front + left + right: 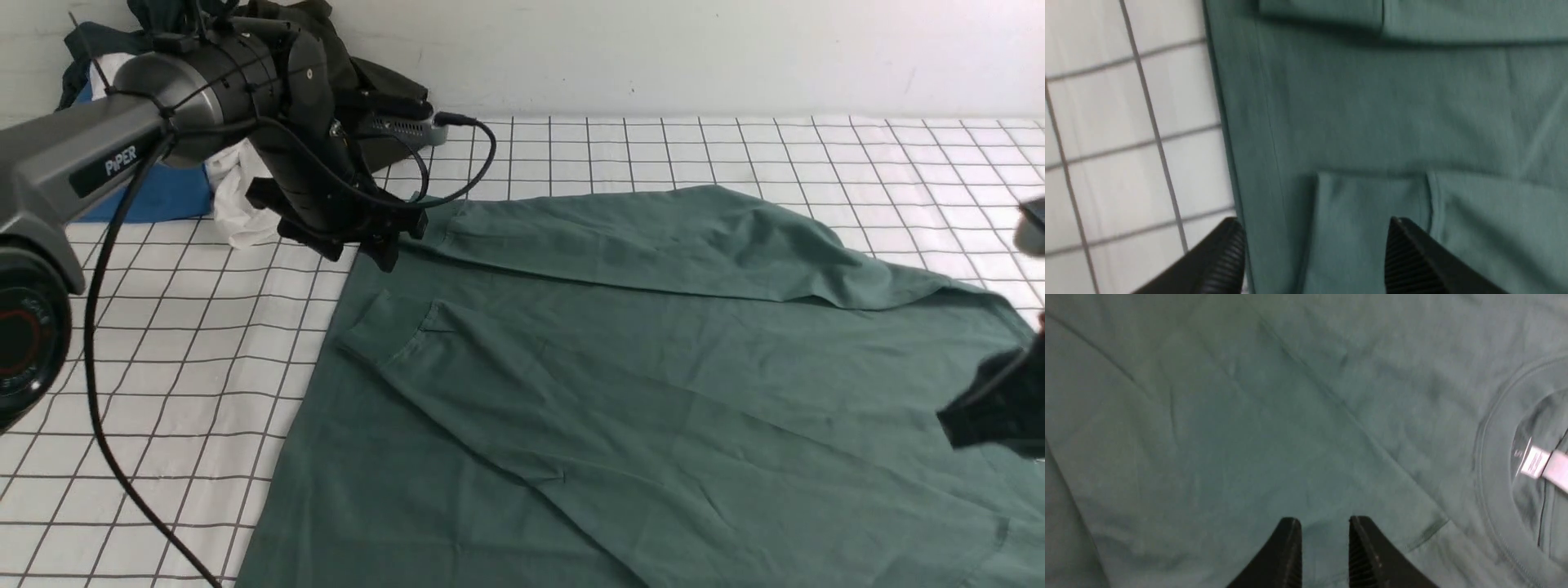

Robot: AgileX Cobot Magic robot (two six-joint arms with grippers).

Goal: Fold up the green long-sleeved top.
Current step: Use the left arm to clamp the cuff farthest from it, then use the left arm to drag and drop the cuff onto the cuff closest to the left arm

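Lying flat on table, green long-sleeved top had sleeves laid across body — body folds pending. Left end effector wide, right end effector narrow — both empty.

Your left arm reaches in from the left, with the wrist bent downward. The left claw points down, its jaws spread wide with nothing between them. The right claw shows at the right edge of the front view, its jaws parted by a narrow gap, gripping nothing.
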